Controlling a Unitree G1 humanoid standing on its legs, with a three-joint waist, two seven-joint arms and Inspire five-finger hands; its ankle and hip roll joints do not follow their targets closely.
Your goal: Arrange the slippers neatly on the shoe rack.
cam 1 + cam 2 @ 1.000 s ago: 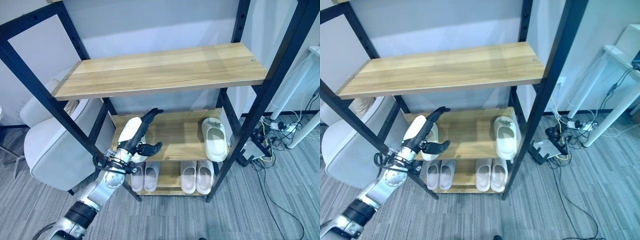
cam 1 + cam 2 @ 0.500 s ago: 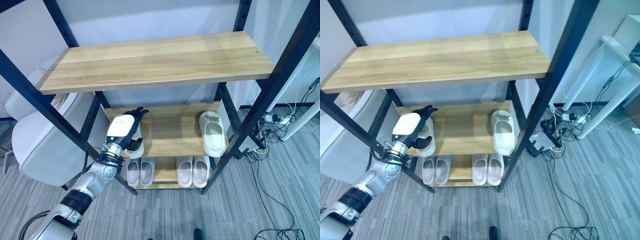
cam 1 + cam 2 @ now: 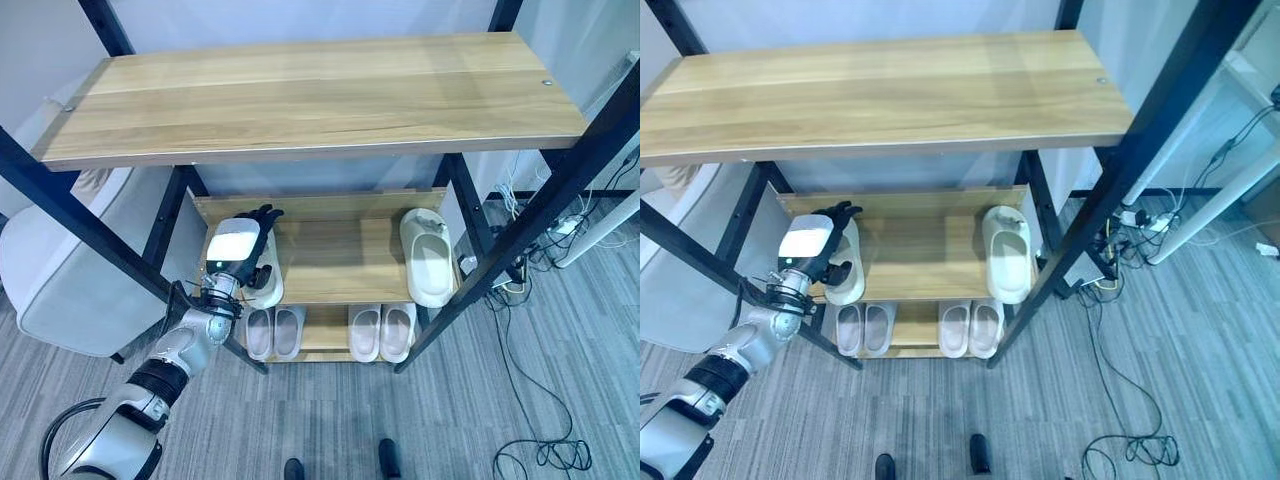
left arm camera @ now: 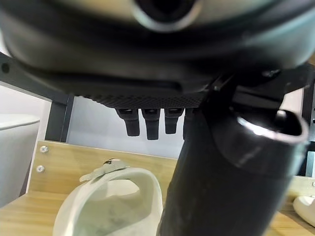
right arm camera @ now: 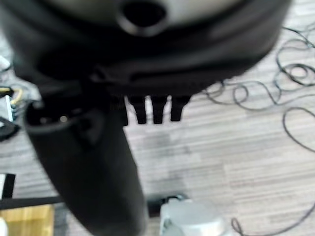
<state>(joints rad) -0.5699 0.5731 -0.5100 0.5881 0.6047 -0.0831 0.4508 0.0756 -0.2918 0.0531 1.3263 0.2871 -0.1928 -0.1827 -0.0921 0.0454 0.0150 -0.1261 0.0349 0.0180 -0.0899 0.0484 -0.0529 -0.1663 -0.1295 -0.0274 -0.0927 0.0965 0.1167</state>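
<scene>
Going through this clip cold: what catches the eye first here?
The left hand reaches over a white slipper at the left end of the rack's middle shelf, fingers straight in its wrist view. Its mate lies at the right end, and two neat pairs fill the bottom shelf.

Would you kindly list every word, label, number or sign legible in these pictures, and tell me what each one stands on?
No legible text anywhere.
Wooden shoe rack with black metal frame: plain boards, no label.
White slipper on the middle shelf's right side: no print to be seen.
White slipper under the left hand: no marking readable.
Pale slippers on the bottom shelf: too small to tell.
Right hand: no lettering visible.
</scene>
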